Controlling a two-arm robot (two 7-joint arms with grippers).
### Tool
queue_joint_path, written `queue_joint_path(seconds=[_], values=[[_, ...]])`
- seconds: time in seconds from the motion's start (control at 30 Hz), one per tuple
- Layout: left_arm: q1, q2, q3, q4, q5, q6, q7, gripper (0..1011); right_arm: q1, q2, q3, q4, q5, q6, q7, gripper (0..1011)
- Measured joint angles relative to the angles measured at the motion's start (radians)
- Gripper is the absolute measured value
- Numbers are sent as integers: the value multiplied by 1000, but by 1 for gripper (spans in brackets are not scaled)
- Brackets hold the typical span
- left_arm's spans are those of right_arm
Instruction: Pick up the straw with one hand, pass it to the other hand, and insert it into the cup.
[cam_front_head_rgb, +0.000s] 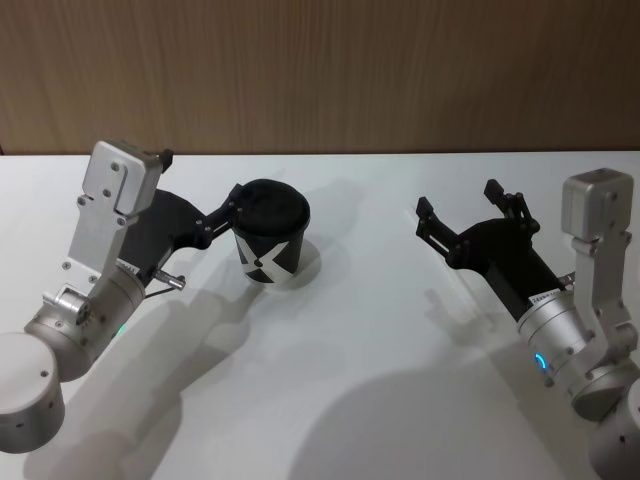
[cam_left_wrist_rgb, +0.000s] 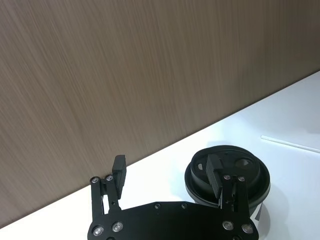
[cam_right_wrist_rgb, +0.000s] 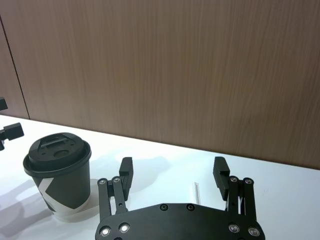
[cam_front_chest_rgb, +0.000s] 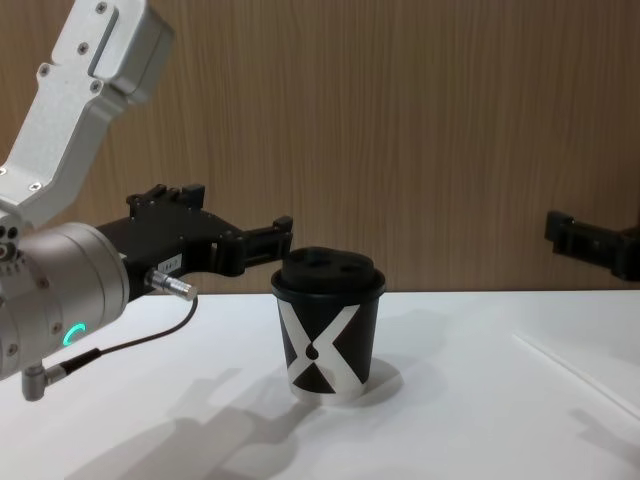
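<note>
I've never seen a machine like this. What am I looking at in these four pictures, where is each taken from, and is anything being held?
This is a robot with two arms, each ending in a pair of black fingers. One picture looks down from its head, one looks across from its chest, and one comes from a camera on each wrist. On the white table stands a black cup with a white X and a lid. A thin white straw lies flat on the right side. The left fingers are spread open close by the cup's lid. The right fingers are open too. Nothing is held.
</note>
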Motion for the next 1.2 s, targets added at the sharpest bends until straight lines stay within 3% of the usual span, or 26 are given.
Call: queue_joint_path(seconds=[0.7, 1.2], values=[[0, 0, 0, 0, 0, 0, 0, 1002, 2, -1, 1, 4, -1, 0, 0, 1001], [0, 0, 0, 0, 0, 0, 0, 1002, 39, 27, 28, 79, 3, 27, 43, 1001]])
